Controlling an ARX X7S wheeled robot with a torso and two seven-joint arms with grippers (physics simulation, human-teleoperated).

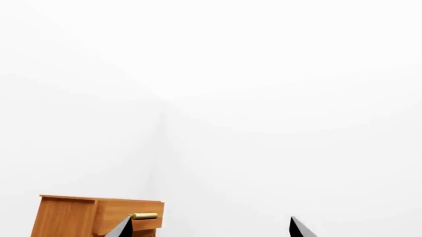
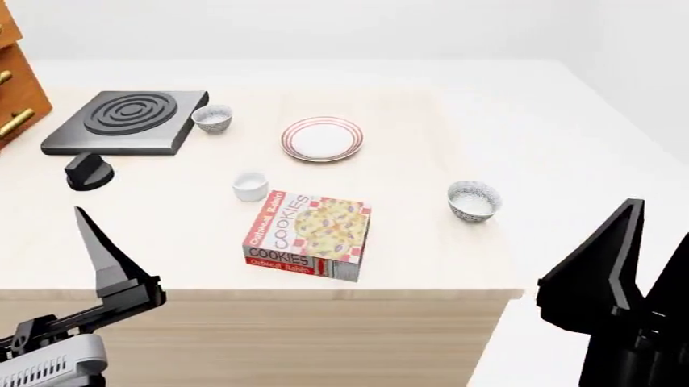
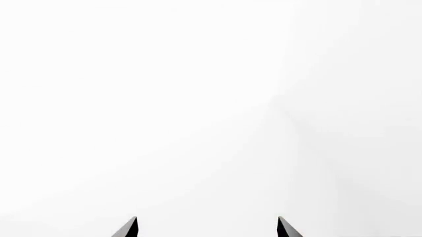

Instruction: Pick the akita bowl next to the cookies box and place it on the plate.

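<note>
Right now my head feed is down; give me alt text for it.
A pale wooden table holds a red-and-white cookies box, a patterned grey-and-white bowl to its right, and a red-ringed white plate behind. Both black pincers hang open near the front edge.

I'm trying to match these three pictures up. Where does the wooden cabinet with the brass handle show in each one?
Head view: wooden cabinet at the far left edge, beside the stove.
Left wrist view: low in the picture, behind the left gripper.
Right wrist view: not in it.
Shared landmark: the cabinet's brass handle.

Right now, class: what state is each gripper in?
Left gripper: open, holding nothing.
Right gripper: open, holding nothing.
</note>
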